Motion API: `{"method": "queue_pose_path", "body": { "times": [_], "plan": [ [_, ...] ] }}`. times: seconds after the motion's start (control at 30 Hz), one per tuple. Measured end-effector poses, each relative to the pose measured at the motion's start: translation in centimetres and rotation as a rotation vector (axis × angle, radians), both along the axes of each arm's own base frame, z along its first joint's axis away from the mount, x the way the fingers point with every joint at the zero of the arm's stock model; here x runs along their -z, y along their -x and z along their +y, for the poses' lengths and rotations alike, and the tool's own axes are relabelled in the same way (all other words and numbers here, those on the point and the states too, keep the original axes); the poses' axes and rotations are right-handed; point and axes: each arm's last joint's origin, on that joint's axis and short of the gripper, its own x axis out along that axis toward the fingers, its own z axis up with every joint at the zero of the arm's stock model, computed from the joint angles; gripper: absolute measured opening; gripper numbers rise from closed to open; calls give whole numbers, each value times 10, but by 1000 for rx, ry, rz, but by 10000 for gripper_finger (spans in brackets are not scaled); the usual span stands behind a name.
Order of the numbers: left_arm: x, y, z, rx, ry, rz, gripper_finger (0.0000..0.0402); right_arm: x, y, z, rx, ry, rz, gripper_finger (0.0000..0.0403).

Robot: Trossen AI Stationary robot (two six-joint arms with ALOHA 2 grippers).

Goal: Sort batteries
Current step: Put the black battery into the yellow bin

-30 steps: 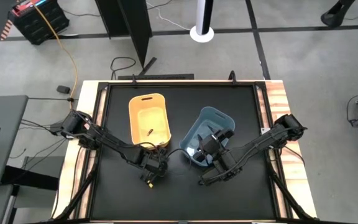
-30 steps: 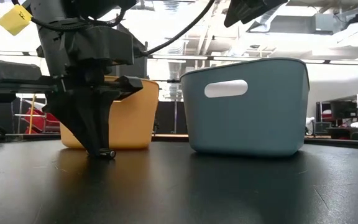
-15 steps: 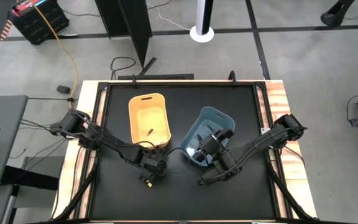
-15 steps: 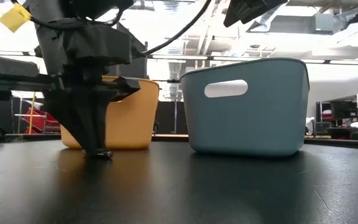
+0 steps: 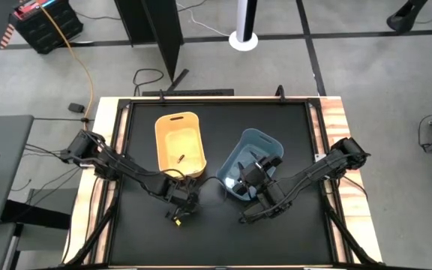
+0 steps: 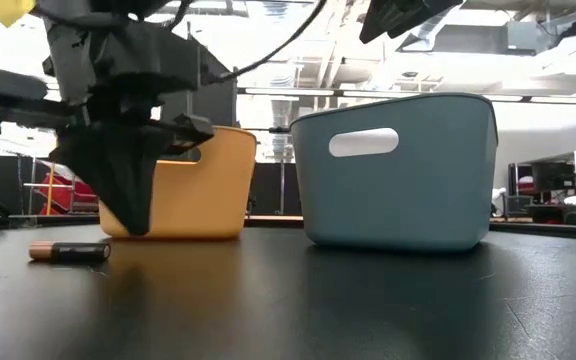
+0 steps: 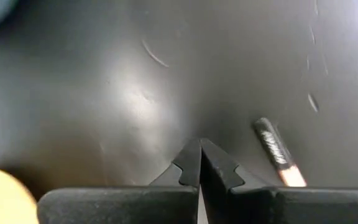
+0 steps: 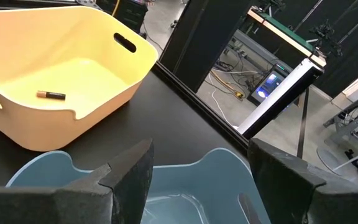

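Note:
A dark battery with a copper-coloured end (image 7: 278,158) lies on its side on the black table, also in the low view (image 6: 68,251). My left gripper (image 7: 199,144) is shut and empty, its tips a little above the table (image 6: 133,228) beside that battery, near the yellow bin's near end (image 5: 184,204). My right gripper (image 8: 197,186) is open and empty above the blue bin (image 5: 250,161). Another dark battery (image 8: 51,95) lies on the floor of the yellow bin (image 5: 178,142).
The two bins stand side by side mid-table, the yellow one (image 6: 203,190) on the left and the blue one (image 6: 398,170) on the right. Bare black table (image 5: 223,232) lies on the near side of them. A wooden frame (image 5: 336,127) borders the table.
My left gripper has risen off the table and gone a little toward the table's left edge. The dark battery that was at its fingertips now lies free on its side on the table, to the left of the gripper in the low view.

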Motion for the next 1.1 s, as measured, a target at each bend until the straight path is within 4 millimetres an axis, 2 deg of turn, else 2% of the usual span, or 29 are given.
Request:
{"method": "queue_pose_path", "body": {
  "times": [0.13,0.23,0.33,0.4,0.6,0.7,0.83,1.1],
  "plan": [
    [-13,3,2,-34,-15,-45,3,0,0,0,0,0,0,279],
    [-31,8,2,-60,22,-98,4,0,0,0,0,1,1,279],
    [-49,19,-5,-75,87,-140,32,0,0,0,-3,3,5,279],
    [-52,26,-14,-75,117,-120,63,0,0,1,-5,3,6,279],
    [-41,38,-40,-127,100,-103,178,0,0,0,-7,5,10,279],
    [-32,37,-45,-181,96,-83,216,0,0,0,-5,5,11,279],
    [-16,32,-46,-259,96,-36,230,0,-1,0,-5,4,6,279],
    [13,21,-48,-298,124,44,219,0,-1,1,-8,2,-2,279]
  ]
}}
